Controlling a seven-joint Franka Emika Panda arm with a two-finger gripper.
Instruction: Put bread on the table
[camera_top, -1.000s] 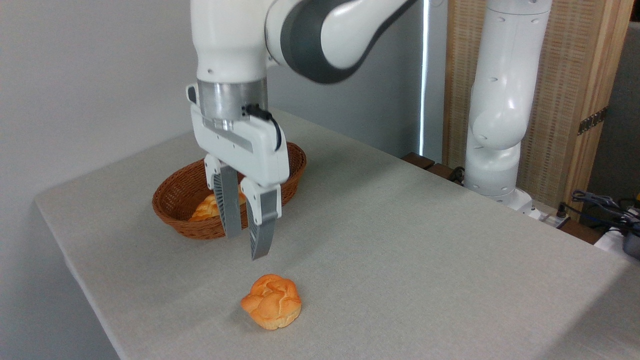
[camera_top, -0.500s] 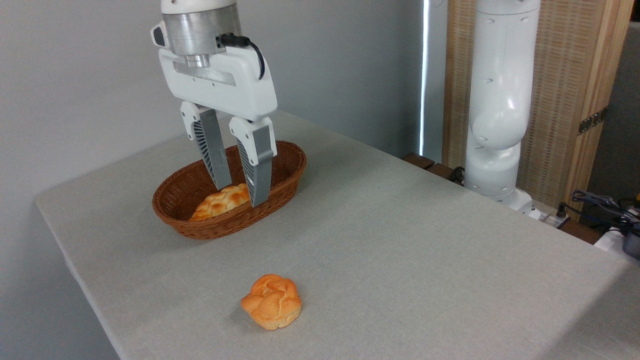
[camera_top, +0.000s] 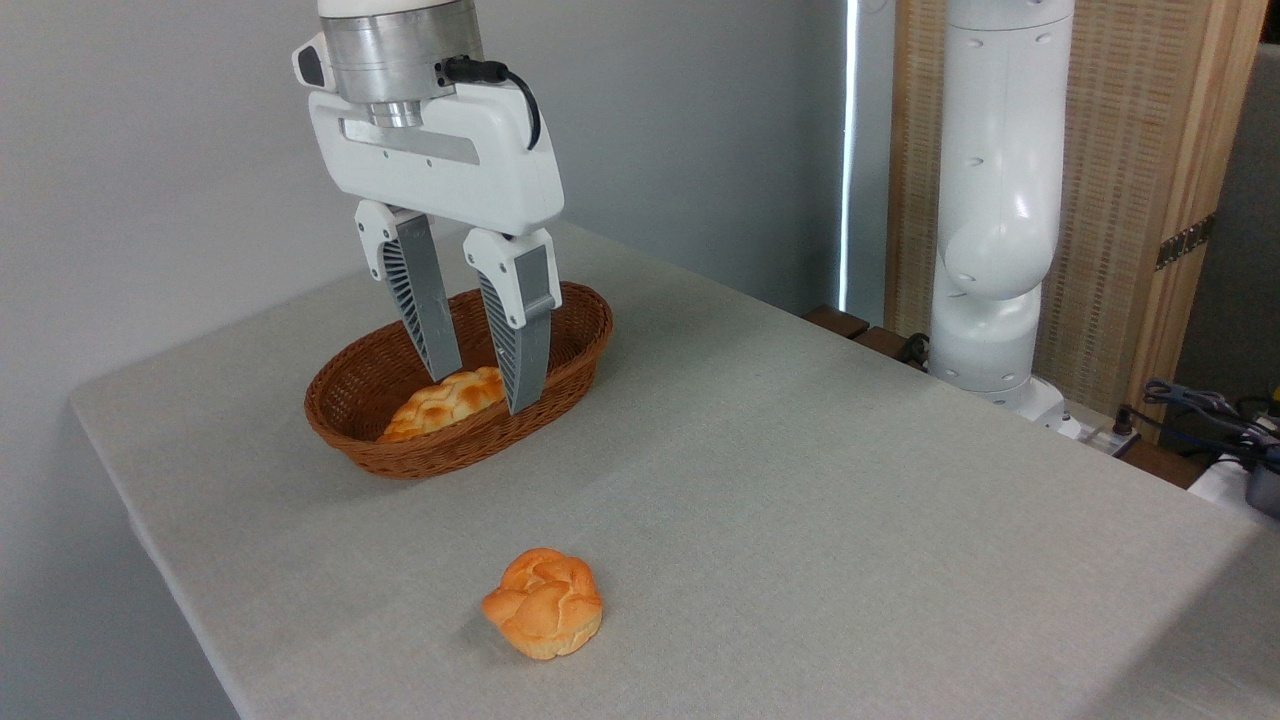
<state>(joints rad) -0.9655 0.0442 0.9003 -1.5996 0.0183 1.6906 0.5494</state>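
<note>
The bread (camera_top: 544, 603), a small round golden-orange bun with a knotted top, rests on the light grey table (camera_top: 800, 480) near its front edge. Nothing touches it. My gripper (camera_top: 483, 392) hangs well above it, in front of the wicker basket. Its two grey fingers (camera_top: 524, 330) point down with a gap between them, open and holding nothing.
A brown oval wicker basket (camera_top: 400, 455) sits at the back left of the table with a long braided golden loaf (camera_top: 443, 402) lying inside. The white arm base (camera_top: 995, 200) rises beyond the table's right far edge. Cables (camera_top: 1210, 415) lie at the far right.
My gripper has risen away from the bun, almost straight up. In the last half second it barely shifted. The bun has stayed still.
</note>
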